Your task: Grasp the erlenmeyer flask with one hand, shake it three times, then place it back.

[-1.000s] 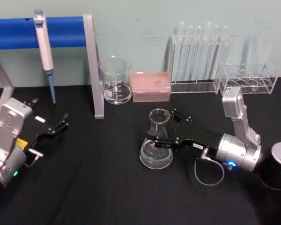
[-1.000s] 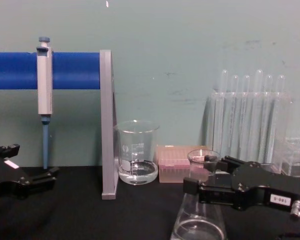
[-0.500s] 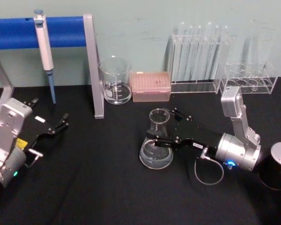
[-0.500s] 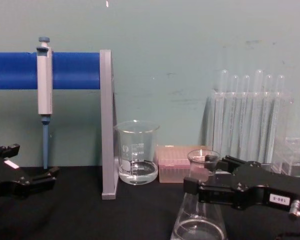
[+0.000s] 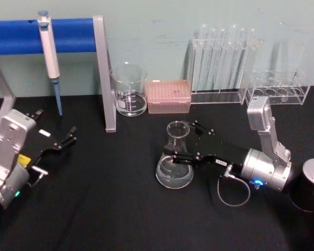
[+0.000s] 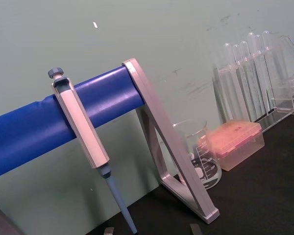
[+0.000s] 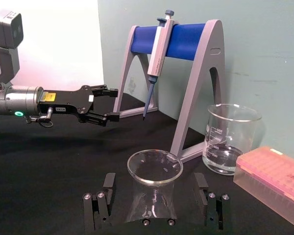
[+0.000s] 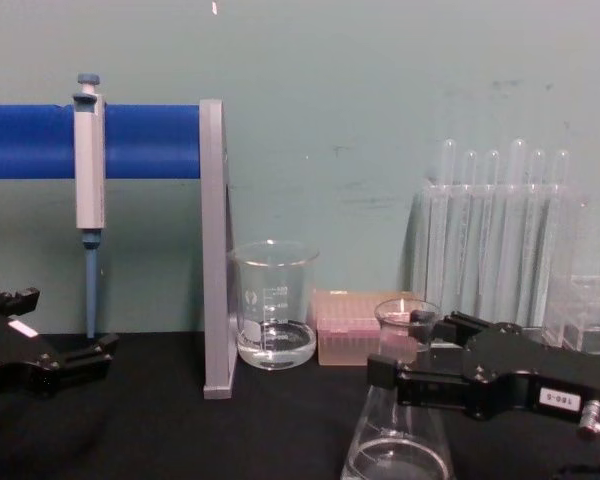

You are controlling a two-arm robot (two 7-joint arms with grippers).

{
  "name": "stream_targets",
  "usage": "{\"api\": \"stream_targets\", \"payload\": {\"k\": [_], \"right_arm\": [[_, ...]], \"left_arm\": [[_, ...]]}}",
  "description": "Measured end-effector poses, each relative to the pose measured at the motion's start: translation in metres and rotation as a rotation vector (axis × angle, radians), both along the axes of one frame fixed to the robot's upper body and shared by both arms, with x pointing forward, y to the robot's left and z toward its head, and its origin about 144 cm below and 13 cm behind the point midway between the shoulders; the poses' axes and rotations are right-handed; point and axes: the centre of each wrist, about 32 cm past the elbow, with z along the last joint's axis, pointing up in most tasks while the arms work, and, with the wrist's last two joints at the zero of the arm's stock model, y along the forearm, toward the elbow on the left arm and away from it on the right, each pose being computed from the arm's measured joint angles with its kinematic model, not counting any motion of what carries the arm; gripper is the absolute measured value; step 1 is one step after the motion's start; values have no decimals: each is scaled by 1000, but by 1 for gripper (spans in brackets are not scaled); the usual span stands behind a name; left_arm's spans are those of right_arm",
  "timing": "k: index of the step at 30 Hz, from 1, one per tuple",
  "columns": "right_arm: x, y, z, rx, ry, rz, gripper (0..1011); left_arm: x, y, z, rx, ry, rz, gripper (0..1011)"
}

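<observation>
Straddling the erlenmeyer flask (image 5: 174, 166) neck with right gripper (image 5: 179, 140) fingers apart, flask base down on the black worktop (image 5: 120, 209); left gripper (image 5: 67, 140) parked far left, fingers spread.

I am working in a lab: my black counter (image 5: 120, 209) carries a pipette (image 5: 48, 47) hung on a blue stand (image 5: 73, 35), a graduated beaker (image 5: 129, 89), racked test tubes (image 5: 220, 57) and a pink tip box (image 5: 169, 95) along its far edge.
</observation>
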Motion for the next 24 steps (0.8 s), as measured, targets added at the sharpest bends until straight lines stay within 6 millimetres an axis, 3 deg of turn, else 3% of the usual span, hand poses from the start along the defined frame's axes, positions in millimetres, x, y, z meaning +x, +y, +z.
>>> {"api": "stream_targets", "payload": {"k": [19,24], "right_arm": [[0,0,0,1,1,1,999],[0,0,0,1,1,1,903]], "left_arm": [[0,0,0,0,0,0,1001],[0,0,0,0,0,0,1001]]}}
